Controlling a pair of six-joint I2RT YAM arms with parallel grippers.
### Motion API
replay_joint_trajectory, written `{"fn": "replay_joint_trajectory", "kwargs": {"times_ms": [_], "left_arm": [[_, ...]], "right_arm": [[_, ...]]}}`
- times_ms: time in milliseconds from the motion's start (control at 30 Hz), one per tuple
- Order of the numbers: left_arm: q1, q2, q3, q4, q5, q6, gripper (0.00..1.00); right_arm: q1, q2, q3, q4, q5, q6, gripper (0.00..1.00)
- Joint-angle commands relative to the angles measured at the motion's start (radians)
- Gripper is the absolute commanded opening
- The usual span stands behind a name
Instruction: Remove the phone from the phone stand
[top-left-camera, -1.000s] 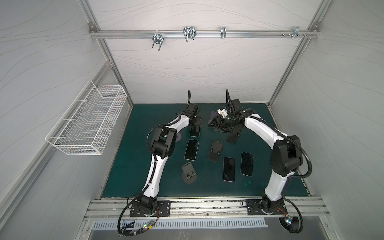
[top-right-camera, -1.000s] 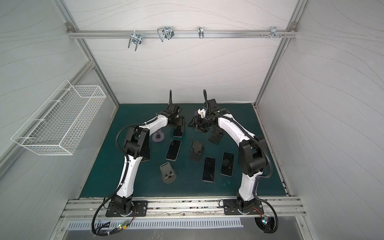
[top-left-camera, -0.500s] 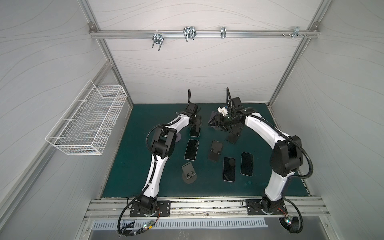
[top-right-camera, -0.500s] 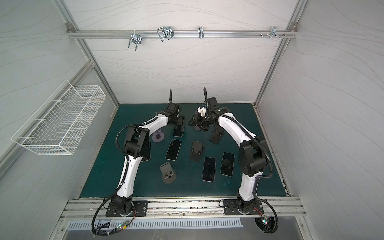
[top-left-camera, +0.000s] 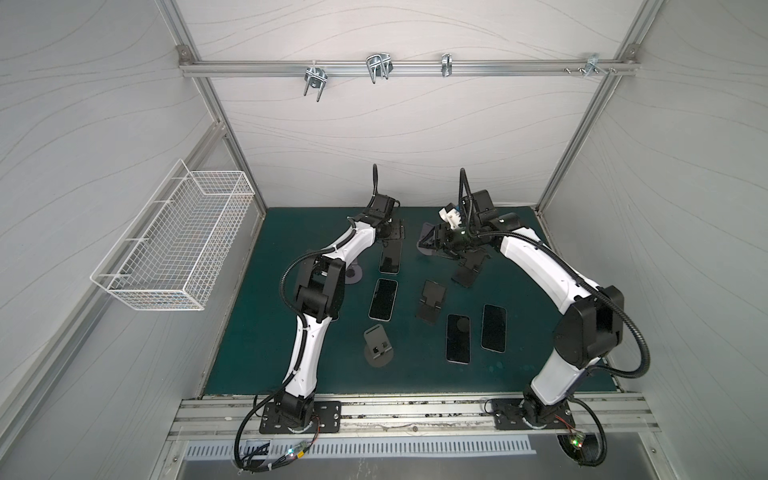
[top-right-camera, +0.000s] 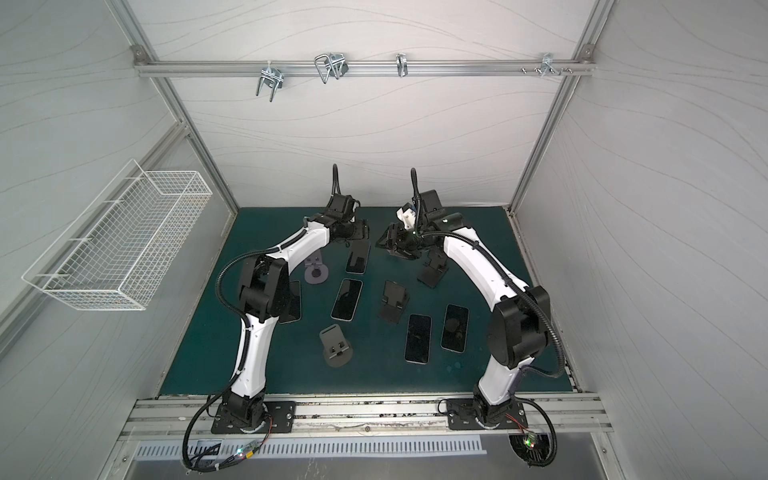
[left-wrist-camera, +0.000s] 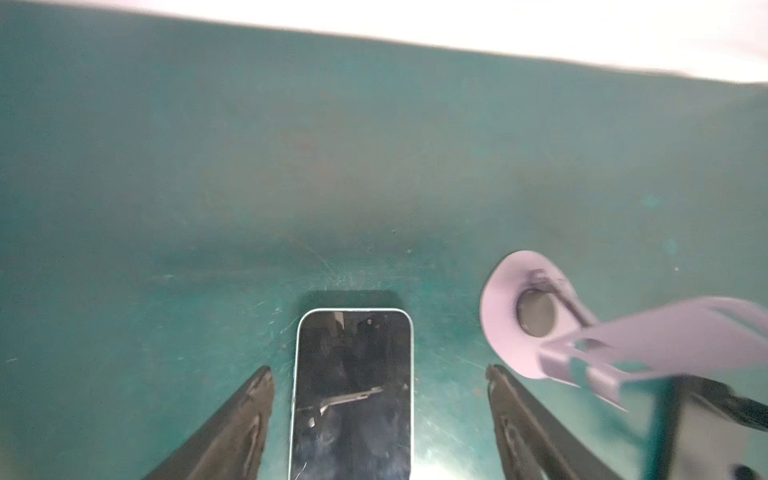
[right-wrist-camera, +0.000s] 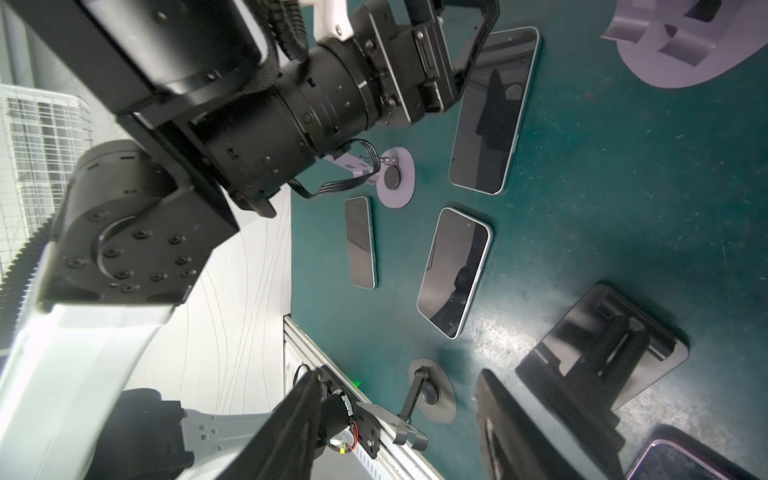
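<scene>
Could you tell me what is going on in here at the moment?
The left gripper is open astride a phone lying flat on the green mat, touching neither edge, so it looks already off its stand. The lilac stand beside it is bare. The right gripper hangs nearby, jaws apart and empty.

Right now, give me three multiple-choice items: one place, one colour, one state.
1. Where is the basket? A) on the left wall B) on the back rail C) between the arms
2. The mat's colour? A) red B) white C) dark green
3. The left end effector is: A) shut on a stand B) open astride a phone C) out of view
Answers: 1 A, it hangs there in both top views; 2 C, every view shows green; 3 B, the left wrist view shows a gap on each side.
</scene>
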Motion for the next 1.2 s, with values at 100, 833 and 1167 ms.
{"fn": "replay_joint_trajectory", "kwargs": {"times_ms": [100,833,1167], "left_arm": [[0.005,-0.141,-0.05,-0.005,-0.029,0.026,0.82],[-0.001,-0.689,-0.48,-0.005,-0.016,0.025,0.83],[-0.001,-1.106,-0.847,-0.006,-0.132,0.068,0.84]], "right_arm": [[0.038,-0.084,-0.031,-0.031,0.04,0.022,0.61],[0.171,-0.351,-0.16,-0.063,0.178,0.093,0.6],[0.16,-0.506,-0.279,-0.112,0.374,-0.013,0.6]]}}
